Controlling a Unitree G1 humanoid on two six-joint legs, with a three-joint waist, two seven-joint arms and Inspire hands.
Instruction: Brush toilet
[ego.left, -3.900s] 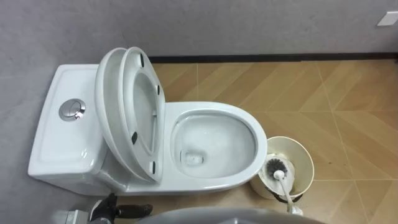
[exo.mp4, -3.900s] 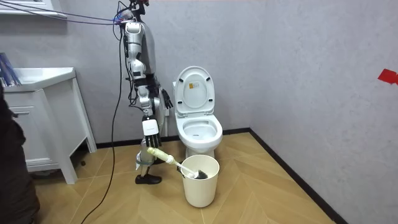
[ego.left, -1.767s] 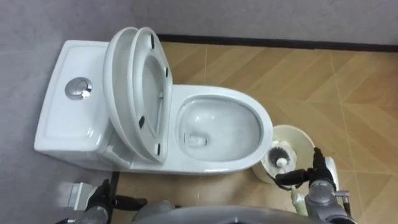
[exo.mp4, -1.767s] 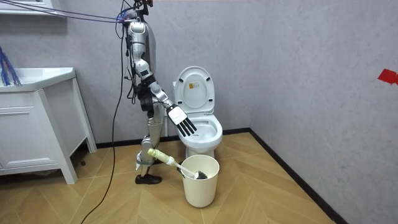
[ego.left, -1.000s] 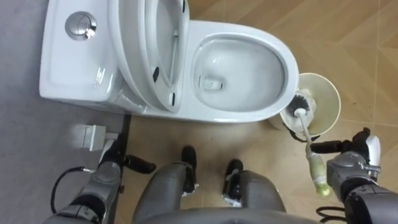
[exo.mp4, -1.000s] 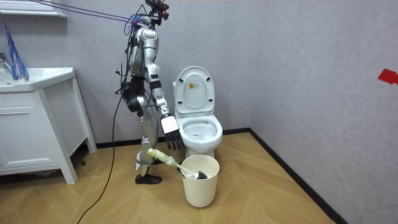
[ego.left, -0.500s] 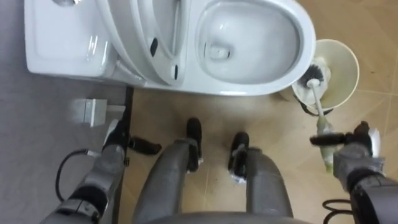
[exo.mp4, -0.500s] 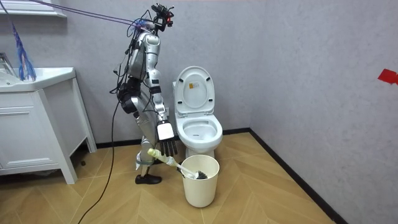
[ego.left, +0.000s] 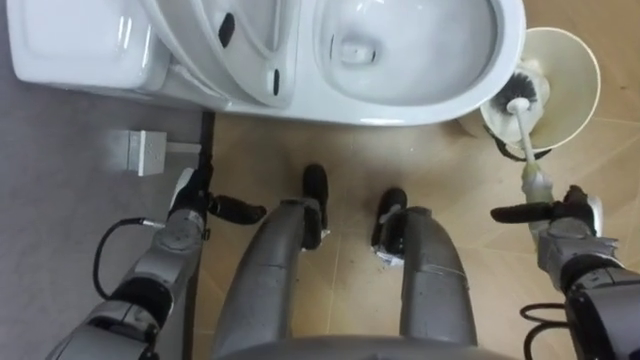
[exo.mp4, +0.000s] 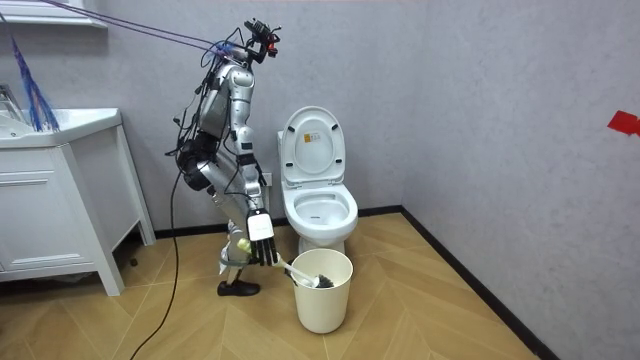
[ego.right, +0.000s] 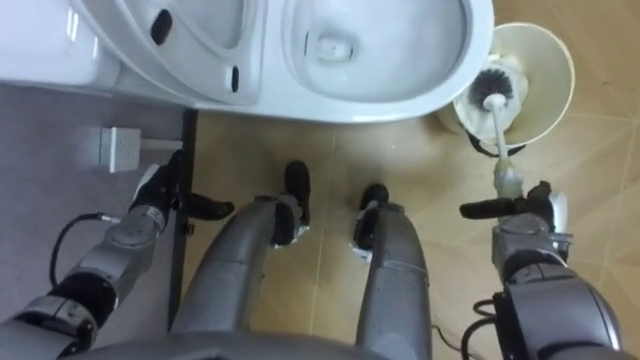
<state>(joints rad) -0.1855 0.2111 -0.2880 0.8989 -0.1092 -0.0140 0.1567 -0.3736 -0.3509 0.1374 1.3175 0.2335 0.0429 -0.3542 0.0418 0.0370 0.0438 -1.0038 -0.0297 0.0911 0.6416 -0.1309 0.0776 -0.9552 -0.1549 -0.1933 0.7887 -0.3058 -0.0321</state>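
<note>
Right hand (ego.left: 566, 236): lowered within the last second onto the toilet brush (ego.left: 523, 135) handle at 4 o'clock, fingers straight, nothing gripped; left hand (ego.left: 190, 205) relaxed at 8 o'clock; brushing not begun.

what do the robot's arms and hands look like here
Both forearms are grey metal, built from rounded, jointed segments. The left hand and right hand have silver-grey bodies and slim black fingers. The right hand carries a small white plate on its back. A thin black cable loops beside the left forearm.
</note>
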